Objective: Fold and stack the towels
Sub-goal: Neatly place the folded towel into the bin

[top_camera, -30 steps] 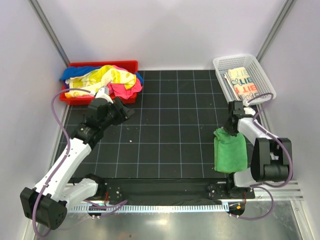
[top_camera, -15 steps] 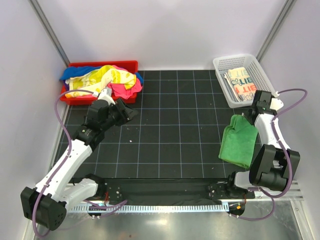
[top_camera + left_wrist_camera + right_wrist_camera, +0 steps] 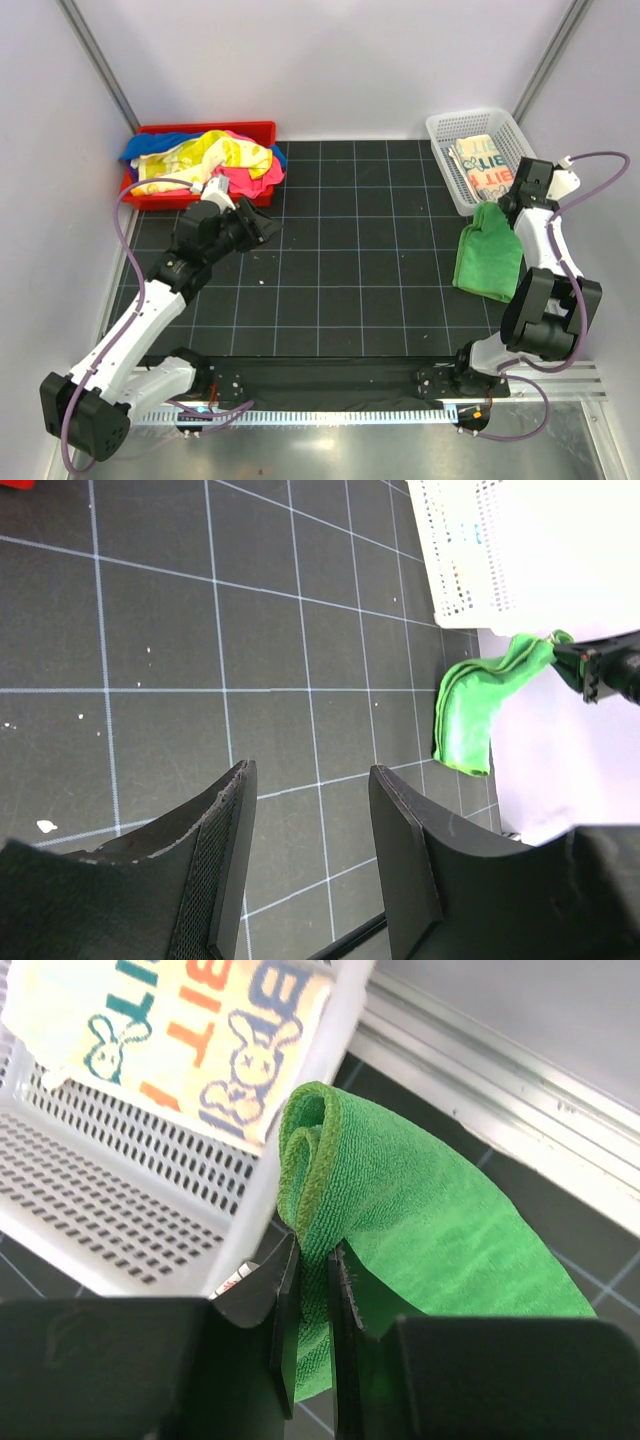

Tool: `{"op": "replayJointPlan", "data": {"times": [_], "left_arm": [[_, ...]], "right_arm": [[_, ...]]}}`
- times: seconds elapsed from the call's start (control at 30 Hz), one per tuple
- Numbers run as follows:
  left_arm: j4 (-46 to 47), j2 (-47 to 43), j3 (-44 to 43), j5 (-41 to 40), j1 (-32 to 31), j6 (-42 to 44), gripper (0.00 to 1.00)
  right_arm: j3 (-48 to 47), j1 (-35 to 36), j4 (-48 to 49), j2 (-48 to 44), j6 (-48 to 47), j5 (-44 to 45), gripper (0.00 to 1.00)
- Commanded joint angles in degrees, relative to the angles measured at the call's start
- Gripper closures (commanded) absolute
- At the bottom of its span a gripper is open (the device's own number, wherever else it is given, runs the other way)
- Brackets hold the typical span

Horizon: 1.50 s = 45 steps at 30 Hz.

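Your right hand (image 3: 503, 205) is clamped on the green towel (image 3: 487, 255). In the right wrist view the two fingers pinch a rolled, folded edge of it tightly, and the rest of the cloth spreads out below and to the side. The towel hangs beside the near wall of the white mesh basket (image 3: 440, 128), outside it, at the right edge of the bench (image 3: 340, 250). You cannot tell from these views whether its lower end rests on the black gridded surface. Inside the basket lies a cream towel (image 3: 483, 165) printed with teal and orange letters and small rabbits, lying flat. Your left hand (image 3: 258, 227) hangs over the left part of the bench with its fingers apart and only bare grid between them. It sits just in front of the red tray (image 3: 200, 129). That tray holds a loose heap of towels (image 3: 215, 160) in yellow, pink and blue, with some of the pink cloth spilling over the tray's right end.
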<state>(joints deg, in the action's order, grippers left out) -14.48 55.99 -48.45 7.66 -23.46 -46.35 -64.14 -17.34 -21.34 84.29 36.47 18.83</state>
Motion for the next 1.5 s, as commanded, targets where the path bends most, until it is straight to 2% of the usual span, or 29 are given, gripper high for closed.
{"op": "replayJointPlan", "data": {"times": [0.0,0.27,0.93,1.47], "left_arm": [[3.67,-0.18,0.1,1.04,-0.53,-0.15,0.48],[3.67,0.17,0.11,1.3,-0.88,0.73,0.48],[3.58,3.43,1.16,-1.42,-0.97,3.28,0.48],[2.97,3.87,1.6,-3.53,-0.88,4.86,0.48]], "right_arm": [[-4.93,-0.23,6.93,2.09,-1.75,3.75,0.99],[-16.87,-0.23,7.98,10.97,-5.88,6.48,0.99],[-50.54,0.64,0.69,36.55,-5.18,-3.62,0.99],[-62.86,1.7,4.55,50.08,-1.05,-9.69,0.99]]}}
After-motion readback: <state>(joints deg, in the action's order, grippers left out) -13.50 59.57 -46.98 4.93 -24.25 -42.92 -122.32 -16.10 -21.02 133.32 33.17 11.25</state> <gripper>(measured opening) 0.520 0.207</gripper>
